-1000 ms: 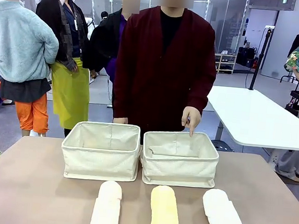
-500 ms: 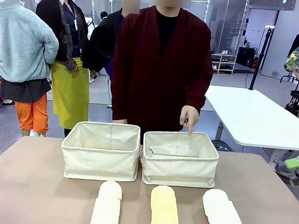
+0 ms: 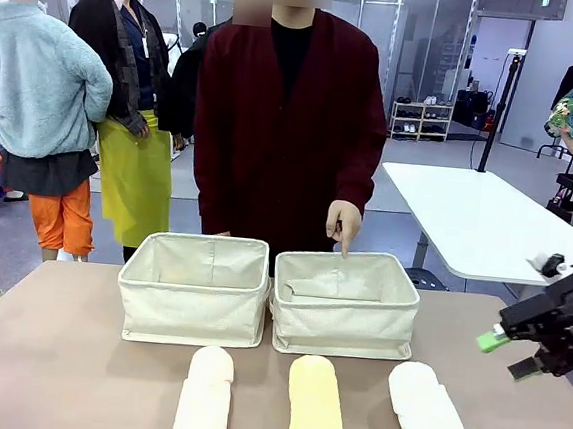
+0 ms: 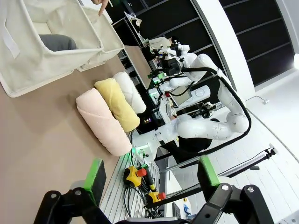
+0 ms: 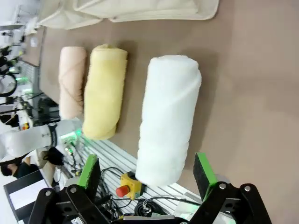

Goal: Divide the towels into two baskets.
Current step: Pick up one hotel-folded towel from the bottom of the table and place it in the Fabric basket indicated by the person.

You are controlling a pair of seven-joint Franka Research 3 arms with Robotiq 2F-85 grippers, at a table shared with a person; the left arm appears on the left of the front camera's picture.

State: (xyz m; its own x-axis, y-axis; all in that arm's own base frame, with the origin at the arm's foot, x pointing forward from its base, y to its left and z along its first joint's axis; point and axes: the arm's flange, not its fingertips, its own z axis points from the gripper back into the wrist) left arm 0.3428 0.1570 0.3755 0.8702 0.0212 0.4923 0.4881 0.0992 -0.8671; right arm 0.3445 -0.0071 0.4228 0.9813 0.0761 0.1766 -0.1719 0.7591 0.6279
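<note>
Three towels lie side by side on the near part of the counter (image 3: 53,355), each with its length running toward the robot: a cream-peach roll (image 3: 203,400) on the robot's left, a pale yellow roll (image 3: 316,408) in the middle and a white roll (image 3: 432,416) on the right. They lie apart, with bare counter between them. Just beyond them stand the two baskets, the left basket (image 3: 193,312) and the right basket (image 3: 342,325), upright with their inner walls touching or nearly so. The left wrist view shows a dark grey roll (image 4: 56,42) lying inside the left basket.

A person in a dark red cardigan stands at the far side. The person's hand (image 3: 343,222) hangs over the far rim of the right basket, with the index finger pointing down into it. A white table (image 3: 487,222) stands farther back on the right.

The right gripper (image 3: 507,354) hangs above the counter's right edge, beside the white roll and apart from it. Its green pads are spread wide and hold nothing. In its wrist view, the near end of the white roll lies between the fingers, well below them. The left gripper (image 4: 153,173) is also spread wide and empty. It looks across the counter from off its left side, clear of the towels and baskets.
</note>
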